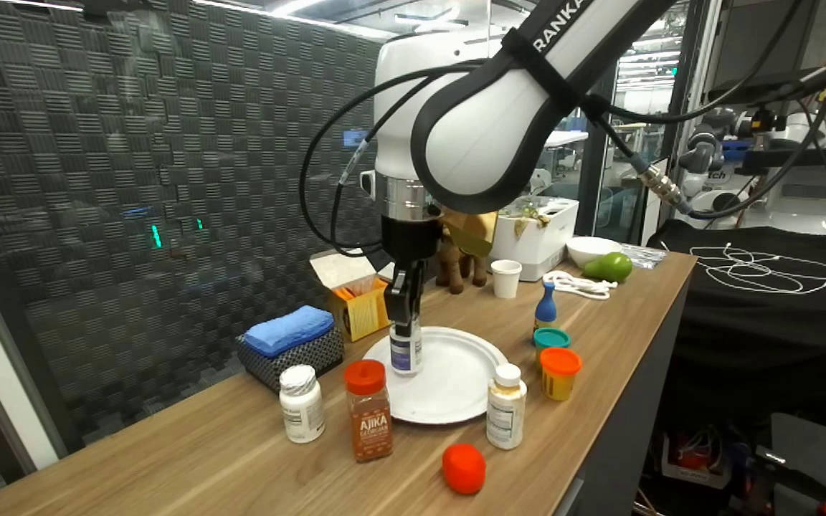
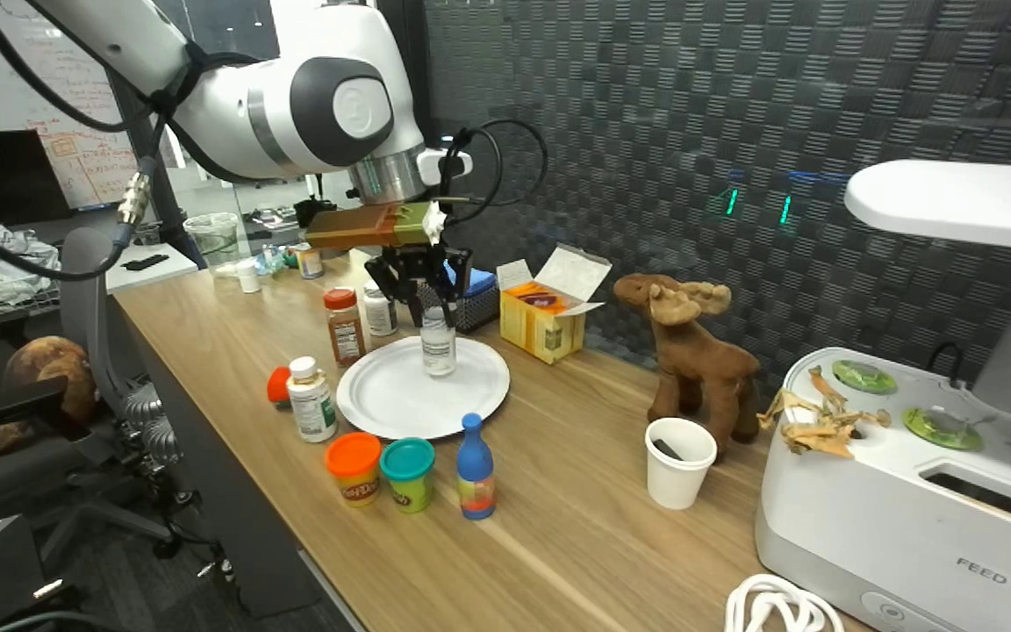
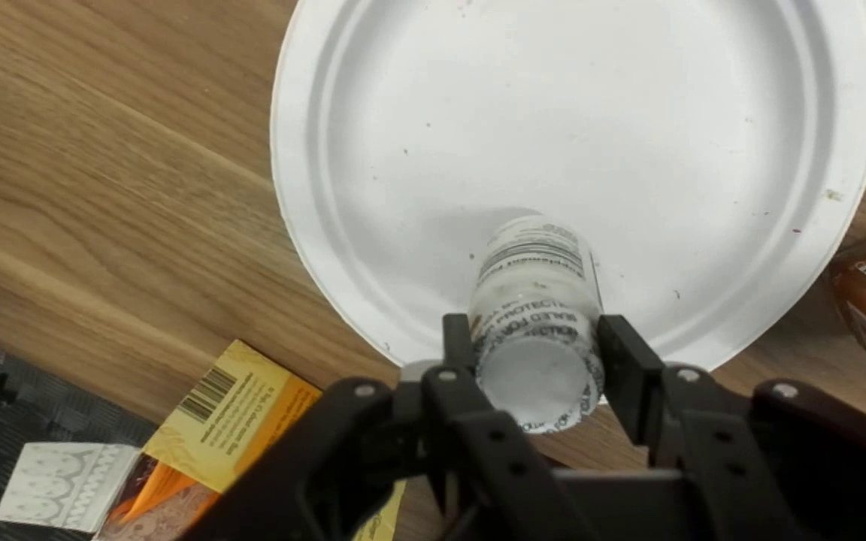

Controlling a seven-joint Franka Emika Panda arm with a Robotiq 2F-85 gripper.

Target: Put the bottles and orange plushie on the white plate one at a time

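Pincer (image 3: 534,338) is clamped on an upright purple-labelled bottle (image 1: 406,357). White plate (image 1: 452,383) lies below the pincer; bottle-to-plate contact unconfirmed.

The white plate (image 3: 591,113) looks matt and papery, the table (image 3: 140,203) smooth wood, the teal lid (image 2: 408,458) plastic.

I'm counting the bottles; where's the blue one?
In an exterior view, the blue bottle stands upright below centre, just right of the teal-lidded tub and nearer the camera than the white plate.
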